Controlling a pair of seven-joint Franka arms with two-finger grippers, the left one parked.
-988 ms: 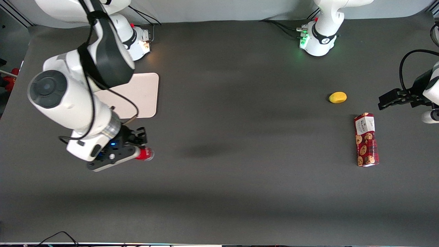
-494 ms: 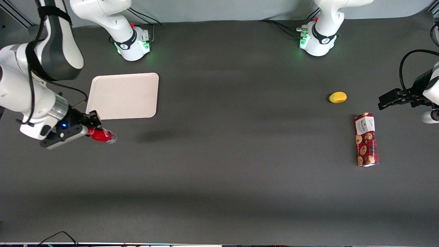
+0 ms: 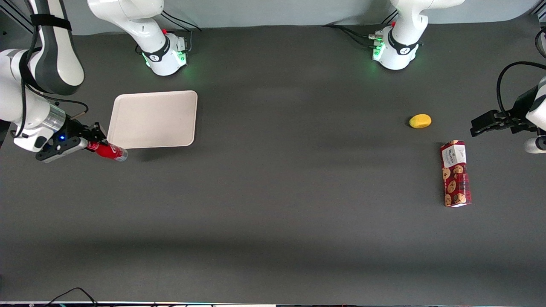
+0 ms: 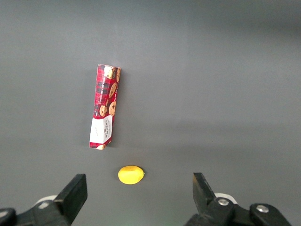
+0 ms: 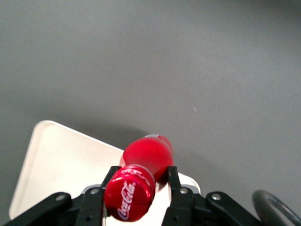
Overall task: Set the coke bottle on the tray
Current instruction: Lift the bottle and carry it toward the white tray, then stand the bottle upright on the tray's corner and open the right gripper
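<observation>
My right gripper (image 3: 94, 144) is shut on the neck of the red coke bottle (image 3: 109, 151) and holds it lifted and tilted, close to the corner of the tray nearest the front camera at the working arm's end. The cream-white tray (image 3: 153, 118) lies flat on the dark table. In the right wrist view the bottle's red cap with white script (image 5: 130, 193) sits between the two black fingers (image 5: 172, 180), the bottle's body (image 5: 148, 153) hangs over a corner of the tray (image 5: 61, 162), and the gripper (image 5: 138, 181) grips it.
A yellow lemon-like object (image 3: 420, 121) and a red cookie-print box (image 3: 455, 173) lie toward the parked arm's end of the table; both also show in the left wrist view, the lemon (image 4: 130, 174) and the box (image 4: 104, 106). Two arm bases (image 3: 164, 53) stand at the table's back edge.
My right gripper has carried the bottle toward the working arm's end of the table and farther from the front camera, uncovering the tray and ending beside its near corner.
</observation>
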